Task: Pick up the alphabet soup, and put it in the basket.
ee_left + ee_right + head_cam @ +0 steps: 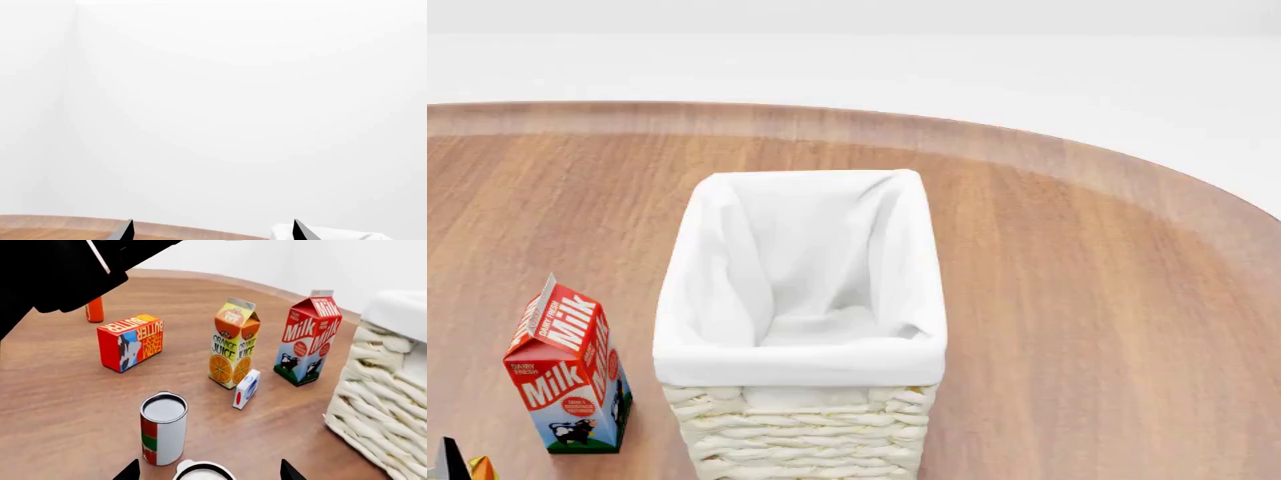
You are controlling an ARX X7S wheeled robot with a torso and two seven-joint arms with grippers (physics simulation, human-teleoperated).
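In the right wrist view an upright can [163,427] with a red, green and white label and a grey lid stands on the wooden table; I take it for the alphabet soup, though its label is unreadable. My right gripper [209,472] is open just short of the can, and a white round top with a dark ring [200,471] sits between its fingertips at the frame edge. The basket [801,330], cream wicker with a white lining, stands empty mid-table, and its wall [380,410] is beside the right gripper. My left gripper [212,232] is open and holds nothing, facing a white wall.
A milk carton [308,340] [567,370], an orange juice carton [233,342], a small white and blue box [246,388], a red butter box [130,341] and an orange bottle [94,309] stand on the table [1094,300]. A black robot part [60,270] overhangs.
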